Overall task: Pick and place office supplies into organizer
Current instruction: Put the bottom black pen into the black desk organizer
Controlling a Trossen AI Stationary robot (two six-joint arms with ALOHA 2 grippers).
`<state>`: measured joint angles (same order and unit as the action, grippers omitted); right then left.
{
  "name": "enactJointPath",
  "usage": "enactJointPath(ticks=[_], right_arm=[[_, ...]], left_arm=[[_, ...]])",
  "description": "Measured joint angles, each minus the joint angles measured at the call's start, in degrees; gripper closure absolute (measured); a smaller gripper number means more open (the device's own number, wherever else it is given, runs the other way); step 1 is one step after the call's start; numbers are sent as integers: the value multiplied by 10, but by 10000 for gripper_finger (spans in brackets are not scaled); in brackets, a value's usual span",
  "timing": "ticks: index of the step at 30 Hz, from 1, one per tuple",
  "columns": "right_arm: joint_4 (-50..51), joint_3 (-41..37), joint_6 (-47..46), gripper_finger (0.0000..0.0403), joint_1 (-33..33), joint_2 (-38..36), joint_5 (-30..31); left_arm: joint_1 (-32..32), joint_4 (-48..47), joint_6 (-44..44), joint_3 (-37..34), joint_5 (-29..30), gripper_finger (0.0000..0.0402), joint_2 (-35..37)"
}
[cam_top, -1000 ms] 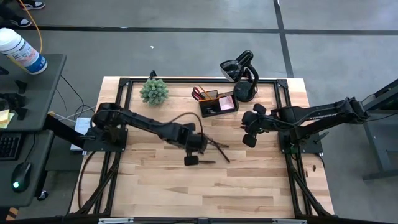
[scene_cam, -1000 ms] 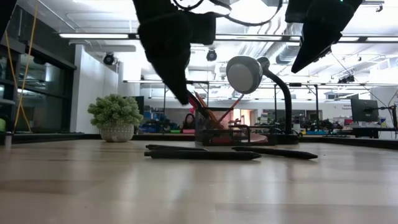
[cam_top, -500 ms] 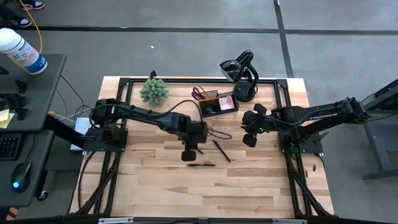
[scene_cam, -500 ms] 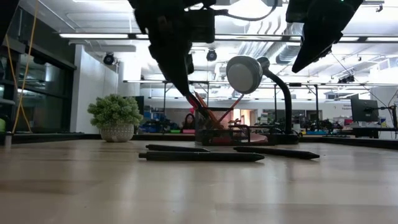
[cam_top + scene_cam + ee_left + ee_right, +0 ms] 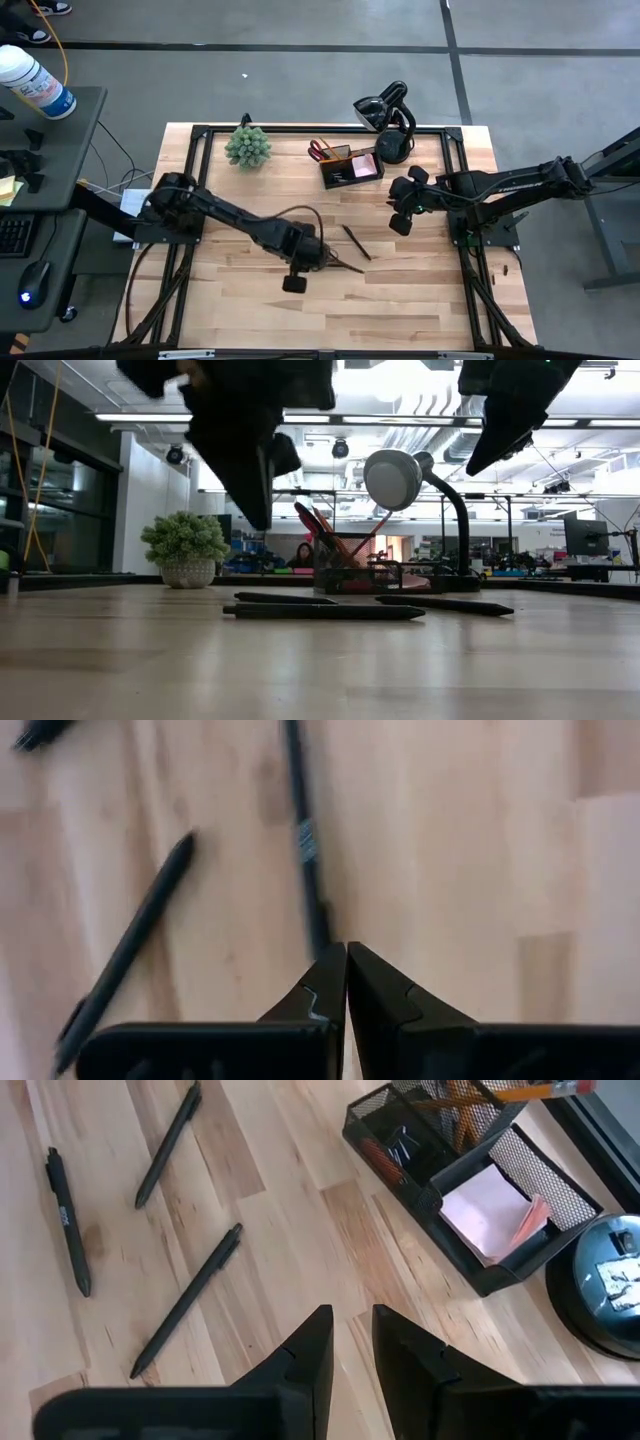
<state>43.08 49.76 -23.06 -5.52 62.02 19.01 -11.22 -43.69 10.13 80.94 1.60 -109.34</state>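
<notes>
Your left gripper (image 5: 312, 259) hangs over the middle of the table (image 5: 420, 290), fingers (image 5: 330, 988) pressed together and gripping nothing. Right below the tips lies a black pen (image 5: 305, 840); you've got a second pen (image 5: 135, 935) just beside it and a third (image 5: 65, 1220) a little farther off, all flat on the wood. Your right gripper (image 5: 399, 207) waits near the organizer (image 5: 352, 165), fingers (image 5: 305, 1355) slightly apart and empty. The organizer sits at the far edge of the table, between the green plant (image 5: 247, 146) and the black lamp (image 5: 390, 125). Inside it you can see a pink sticky-note pad (image 5: 485, 1210), orange pencils (image 5: 495, 1094), red scissors (image 5: 320, 150) and some paper clips (image 5: 405, 1148).
</notes>
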Motion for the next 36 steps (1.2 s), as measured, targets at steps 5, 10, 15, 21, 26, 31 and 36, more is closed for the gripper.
enactJointPath(ticks=[5,10,15,21,26,31,36], right_arm=[[-9,0,8,336,0,0,-6],[-9,0,17,336,0,0,-7],[-9,0,29,336,0,0,-9],[-9,0,59,336,0,0,-15],[-15,0,93,336,0,0,-33],[-30,0,128,336,-3,0,-74],[-53,0,168,336,-11,0,-100]], left_arm=[[-9,10,34,1,33,398,-10],[-7,-4,48,-1,11,398,-29],[-9,14,74,-1,-12,398,-41],[-8,14,107,0,1,398,-45],[-8,9,127,0,22,398,-45],[-8,5,127,0,25,390,-45],[-8,2,128,0,25,334,-45]])
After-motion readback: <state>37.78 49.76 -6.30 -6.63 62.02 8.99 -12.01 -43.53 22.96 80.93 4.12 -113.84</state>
